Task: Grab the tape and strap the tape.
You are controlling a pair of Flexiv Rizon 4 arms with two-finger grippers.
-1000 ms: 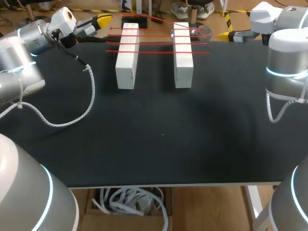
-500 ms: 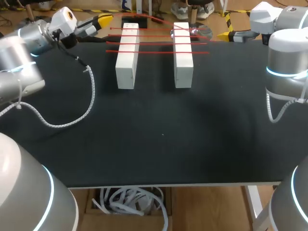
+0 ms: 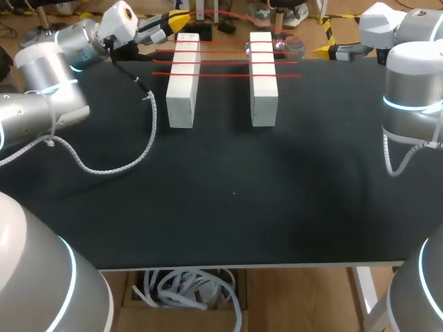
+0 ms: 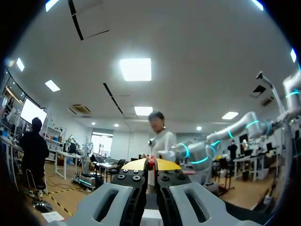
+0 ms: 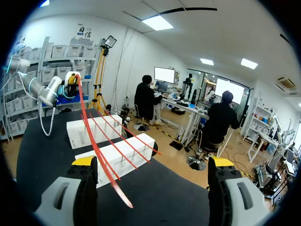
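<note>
Two white blocks (image 3: 183,79) (image 3: 263,76) lie side by side at the far end of the black table (image 3: 228,194). Several red tape strips (image 3: 228,62) run across both. My left gripper (image 3: 176,17) hovers beyond the left block's far end, shut on the red tape (image 4: 151,161), which arcs across to a free end past the right block. From the right wrist, that tape (image 5: 96,146) stretches from the left gripper (image 5: 71,79) over the blocks (image 5: 117,157). My right gripper (image 3: 322,49) (image 5: 153,162) stands open and empty right of the right block.
The left arm's white coiled cable (image 3: 124,162) hangs down and rests on the table's left part. A small black object (image 3: 203,32) lies behind the left block. My right arm's elbow (image 3: 412,83) stands over the table's right edge.
My left arm has swung right along the table's far edge, carrying the tape end toward the left block. The cable followed. The right arm has stayed still.
</note>
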